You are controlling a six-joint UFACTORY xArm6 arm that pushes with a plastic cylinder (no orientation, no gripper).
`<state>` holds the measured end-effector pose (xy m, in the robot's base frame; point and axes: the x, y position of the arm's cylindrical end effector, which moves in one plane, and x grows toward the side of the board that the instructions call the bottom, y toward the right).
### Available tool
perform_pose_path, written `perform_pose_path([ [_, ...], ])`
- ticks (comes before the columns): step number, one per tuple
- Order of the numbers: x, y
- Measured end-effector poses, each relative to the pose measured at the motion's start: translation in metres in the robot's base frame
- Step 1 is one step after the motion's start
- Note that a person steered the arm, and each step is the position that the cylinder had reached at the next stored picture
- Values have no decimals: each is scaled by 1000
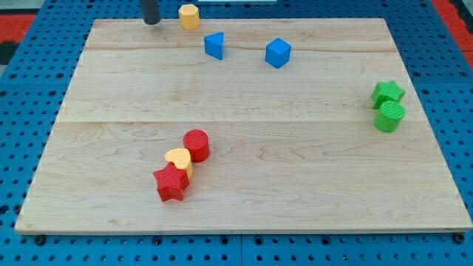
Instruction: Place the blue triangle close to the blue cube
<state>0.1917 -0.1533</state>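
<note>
My tip [151,22] rests bare at the board's [244,207] top edge, touching no block, just left of the yellow hexagon [189,15]. We see the blue triangle [214,45] farther right, with the blue cube [278,52] near it but apart.

Single dark rod enters from top edge of frame, upper left of centre. Only short lower stretch visible; rest of arm cut off above. Rod stands roughly upright, though steep view makes tilt hard to judge. My tip [151,22] sits at top edge of frame, rounded dark end, apparently at surface height.
</note>
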Motion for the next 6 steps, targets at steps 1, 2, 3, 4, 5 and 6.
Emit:
perform_pose_path([
  [1,33,20],
  [2,67,63],
  [3,73,90],
  [4,79,137],
  [5,102,142],
  [6,191,110],
])
